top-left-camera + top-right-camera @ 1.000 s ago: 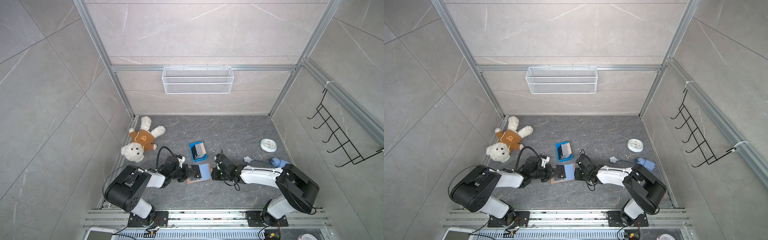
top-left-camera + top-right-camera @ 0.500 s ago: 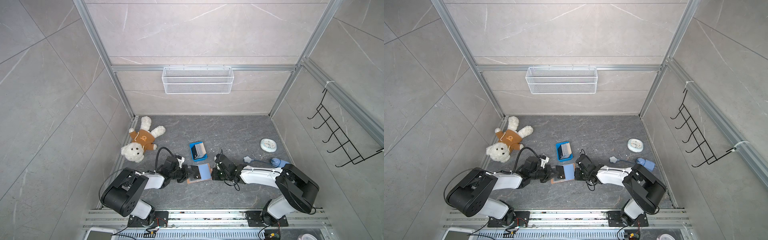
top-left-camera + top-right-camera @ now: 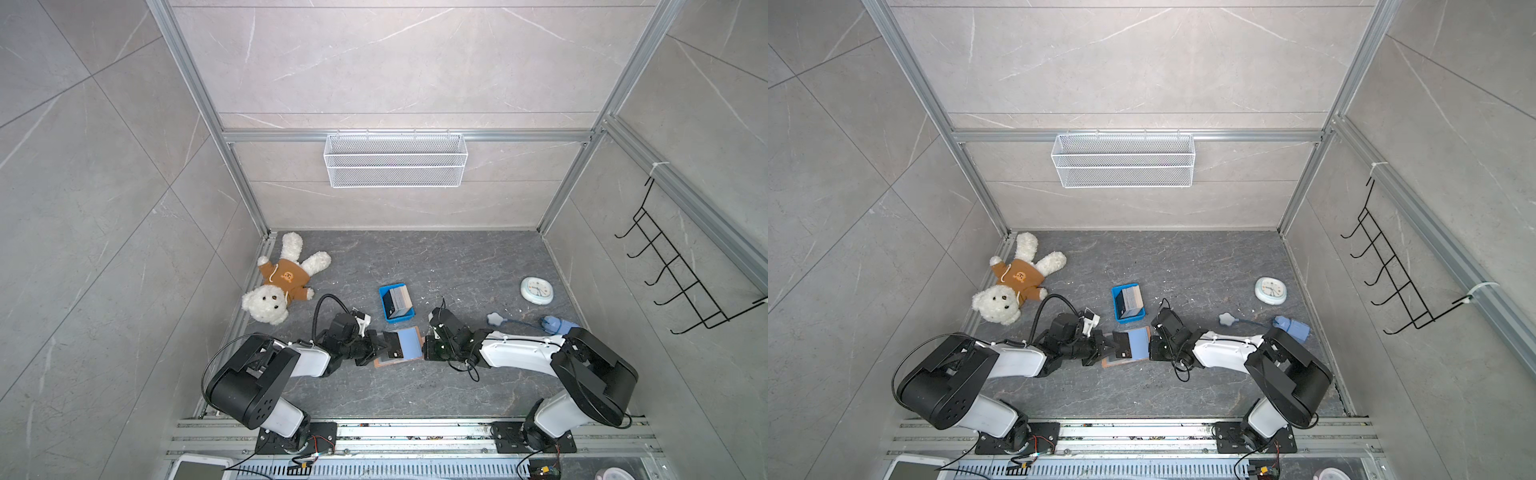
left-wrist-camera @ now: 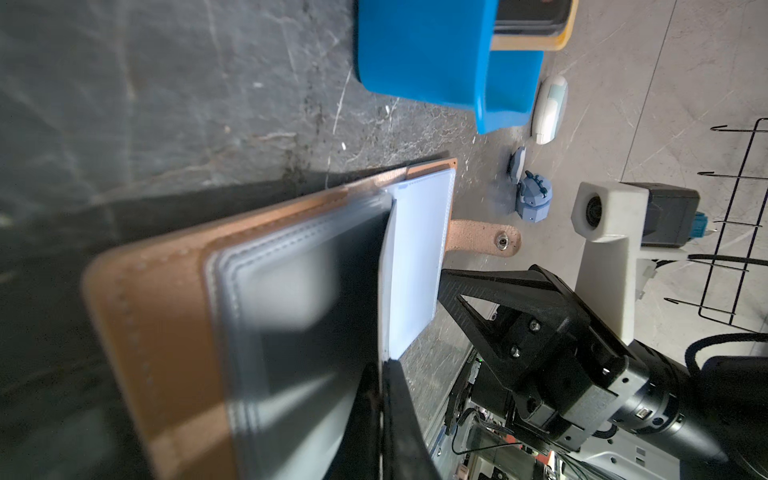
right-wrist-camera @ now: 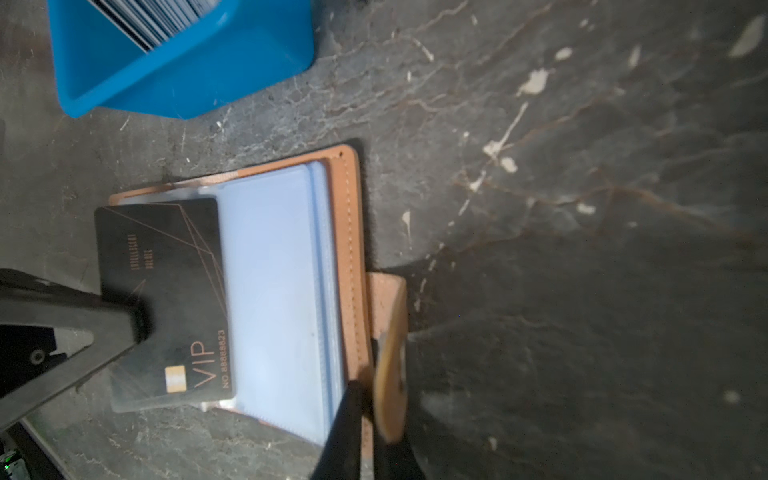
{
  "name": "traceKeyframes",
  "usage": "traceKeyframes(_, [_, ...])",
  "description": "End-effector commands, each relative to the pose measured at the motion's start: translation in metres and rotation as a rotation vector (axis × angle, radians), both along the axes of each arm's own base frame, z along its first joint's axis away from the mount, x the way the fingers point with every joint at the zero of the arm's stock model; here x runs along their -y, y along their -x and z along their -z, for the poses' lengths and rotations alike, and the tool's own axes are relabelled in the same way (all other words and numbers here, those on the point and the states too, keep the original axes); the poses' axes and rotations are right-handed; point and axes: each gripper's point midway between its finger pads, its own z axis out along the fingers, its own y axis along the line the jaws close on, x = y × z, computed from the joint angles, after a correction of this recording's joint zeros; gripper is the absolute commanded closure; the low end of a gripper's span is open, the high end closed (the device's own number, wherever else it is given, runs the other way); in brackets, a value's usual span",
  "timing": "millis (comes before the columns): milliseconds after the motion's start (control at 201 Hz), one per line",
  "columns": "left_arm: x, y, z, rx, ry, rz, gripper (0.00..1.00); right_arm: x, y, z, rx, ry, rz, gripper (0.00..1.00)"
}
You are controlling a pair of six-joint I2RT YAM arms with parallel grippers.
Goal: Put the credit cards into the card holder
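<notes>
Credit card [image 5: 166,270] tight between left fingers [image 5: 104,320]

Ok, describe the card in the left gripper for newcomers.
Mid-front on the dark table lies an open tan card holder. On it, the left gripper pinches a black card with VIP lettering; the other cards stand in the blue tray.

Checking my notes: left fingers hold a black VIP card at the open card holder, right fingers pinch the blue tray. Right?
No: the right wrist view shows the right fingers pinching the card holder at its strap, not the blue tray.
</notes>
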Motion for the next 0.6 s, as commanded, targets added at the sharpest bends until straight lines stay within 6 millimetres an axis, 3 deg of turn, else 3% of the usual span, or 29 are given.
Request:
traceKeyframes(0, [0.0032,0.0028,0.0027,-0.011,0.004,0.014,1.00,-0.0009,0.0013,0.0037,0.002,0.020,-0.010,0.89])
traceKeyframes(593, [0.0062,0.0009,0.0085,-0.026,0.003,0.012,1.00,-0.0008,0.0027,0.0052,0.002,0.024,-0.013,0.89])
